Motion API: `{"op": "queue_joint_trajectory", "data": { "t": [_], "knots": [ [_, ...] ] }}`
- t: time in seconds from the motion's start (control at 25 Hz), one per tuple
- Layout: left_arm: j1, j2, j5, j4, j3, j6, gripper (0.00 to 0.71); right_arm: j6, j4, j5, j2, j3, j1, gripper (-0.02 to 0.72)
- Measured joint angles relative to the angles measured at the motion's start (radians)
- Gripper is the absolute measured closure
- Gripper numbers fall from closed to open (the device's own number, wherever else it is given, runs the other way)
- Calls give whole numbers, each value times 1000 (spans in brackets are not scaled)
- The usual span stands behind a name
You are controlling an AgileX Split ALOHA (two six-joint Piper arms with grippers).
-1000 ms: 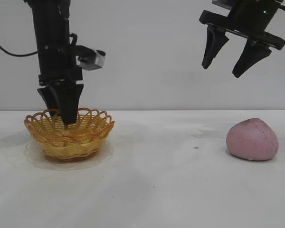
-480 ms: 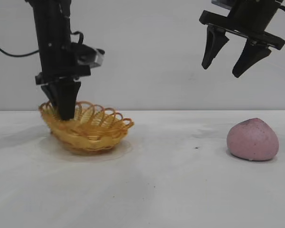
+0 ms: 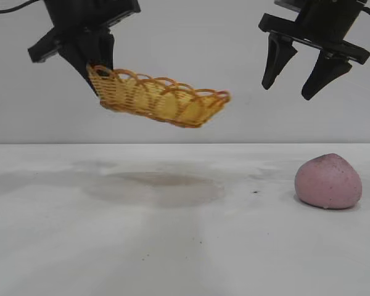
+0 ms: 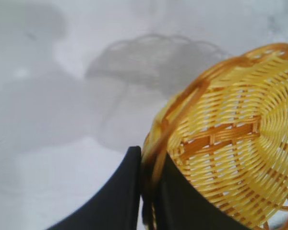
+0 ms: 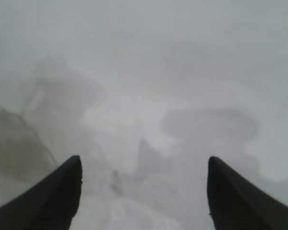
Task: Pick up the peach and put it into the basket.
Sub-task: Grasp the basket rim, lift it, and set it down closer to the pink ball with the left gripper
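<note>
Peach (image 3: 328, 181) at lower right looked soft, best pinched across its sides by the wide-open right gripper (image 3: 295, 79), while the left gripper (image 3: 94, 69) pinched the basket (image 3: 160, 98) rim.

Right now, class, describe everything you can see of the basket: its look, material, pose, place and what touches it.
The basket is a shallow oval of yellow-orange woven strands with a looped, scalloped rim. It hangs in the air well above the table, tilted, its free end sloping down toward the right arm's side. The left hand is shut on one end of the rim and alone touches it. It looks empty. The peach lies apart on the table.
</note>
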State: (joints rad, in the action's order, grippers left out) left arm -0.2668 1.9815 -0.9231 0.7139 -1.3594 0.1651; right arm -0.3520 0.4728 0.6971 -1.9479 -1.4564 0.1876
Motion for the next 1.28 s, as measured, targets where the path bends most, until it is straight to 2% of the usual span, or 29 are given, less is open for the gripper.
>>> {"op": "queue_joint_trajectory", "data": {
  "t": [0.2,0.36,0.56,0.64,0.72,0.84,0.96,1.08,1.12,1.28],
  "knots": [
    [0,24,103,117,114,49,710,0,0,-4,0,0,0,233],
    [0,61,159,192,116,87,710,0,0,-6,0,0,0,233],
    [0,93,169,237,116,125,710,0,0,-6,0,0,0,233],
    [0,99,169,237,116,127,661,0,0,-6,0,0,0,233],
    [0,99,169,237,116,129,583,0,0,-6,0,0,0,233],
    [0,99,167,245,116,131,415,0,0,-6,0,0,0,233],
    [0,99,165,269,116,132,289,0,0,-8,0,0,0,233],
    [0,99,150,313,116,161,294,0,0,-8,0,0,0,233],
    [0,99,140,322,116,173,253,0,0,-8,0,0,0,233],
    [0,97,110,286,116,188,268,0,0,-8,0,0,0,233]
  ]
}}
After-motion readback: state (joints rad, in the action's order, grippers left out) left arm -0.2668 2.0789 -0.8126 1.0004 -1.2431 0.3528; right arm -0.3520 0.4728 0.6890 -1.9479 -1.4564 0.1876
